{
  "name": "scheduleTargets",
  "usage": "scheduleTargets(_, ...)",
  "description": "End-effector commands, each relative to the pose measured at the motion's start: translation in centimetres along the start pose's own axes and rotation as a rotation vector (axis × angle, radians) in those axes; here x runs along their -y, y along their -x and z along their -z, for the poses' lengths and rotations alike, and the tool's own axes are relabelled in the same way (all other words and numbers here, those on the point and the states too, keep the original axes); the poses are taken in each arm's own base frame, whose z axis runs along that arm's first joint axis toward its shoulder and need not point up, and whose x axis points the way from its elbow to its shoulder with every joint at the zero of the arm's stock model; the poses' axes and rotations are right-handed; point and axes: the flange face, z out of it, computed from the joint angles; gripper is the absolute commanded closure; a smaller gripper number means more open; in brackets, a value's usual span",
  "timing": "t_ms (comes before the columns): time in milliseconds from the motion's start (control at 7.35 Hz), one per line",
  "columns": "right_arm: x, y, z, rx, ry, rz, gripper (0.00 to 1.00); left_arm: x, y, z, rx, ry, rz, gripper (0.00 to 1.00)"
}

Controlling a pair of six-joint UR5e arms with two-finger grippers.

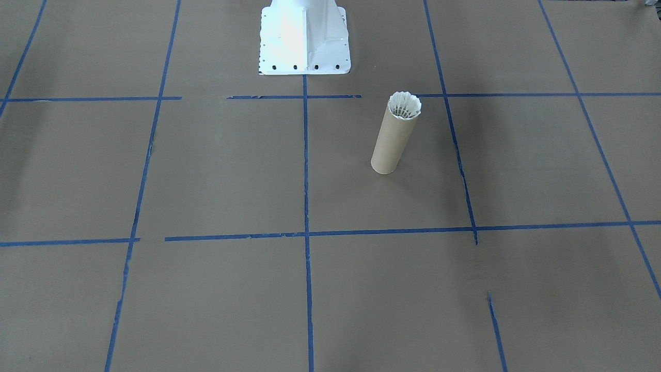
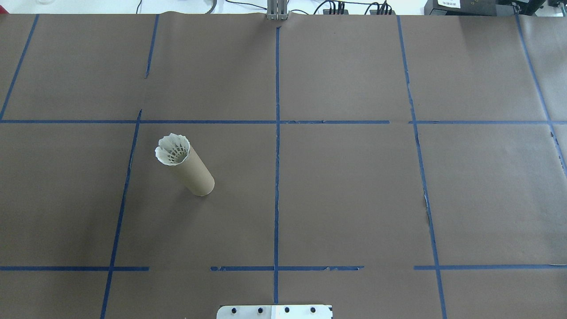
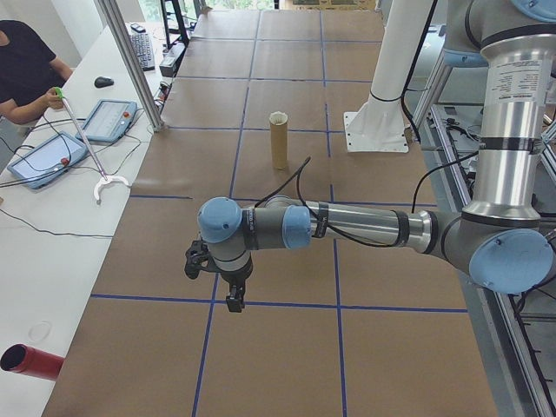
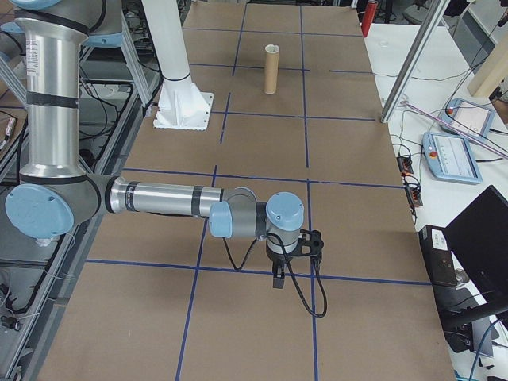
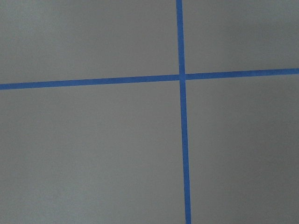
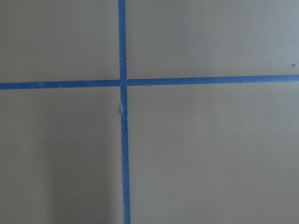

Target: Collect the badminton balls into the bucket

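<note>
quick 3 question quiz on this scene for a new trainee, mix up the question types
1. True or false: the shuttlecock lies loose on the table.
2. Multiple choice: the cardboard tube is (A) lying on its side, (B) standing upright, (C) held by an arm.
3. Short answer: in the overhead view, on which side of the centre tape line does the tube stand?

Key:
1. False. It sits in the tube's open top, feathers up.
2. B.
3. The view's left, the robot's left side. The left tool and right tool hang far from it.
</note>
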Motion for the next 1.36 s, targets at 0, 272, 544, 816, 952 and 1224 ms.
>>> scheduleTargets(0,0.0,0.0,0.0,0.0,0.0,0.0,0.0,0.07,-0.02,0.14,0.001,-0.003,-0.002,0.0)
scheduleTargets(272,0.0,0.0,0.0,0.0,0.0,0.0,0.0,0.09,0.18,0.3,0.014,-0.004,0.0,0.0)
scheduleTargets(544,0.0,0.0,0.0,0.0,0.0,0.0,0.0,0.06,0.29,0.3,0.014,-0.004,0.002,0.0)
scheduleTargets(816,0.0,0.0,0.0,0.0,0.0,0.0,0.0,0.05,0.3,0.4,0.016,-0.006,0.002,0.0)
scheduleTargets(952,0.0,0.0,0.0,0.0,0.0,0.0,0.0,0.19,0.23,0.52,0.018,-0.008,0.0,0.0)
scheduleTargets(1224,0.0,0.0,0.0,0.0,0.0,0.0,0.0,0.37,0.2,0.8,0.018,-0.013,-0.001,0.0)
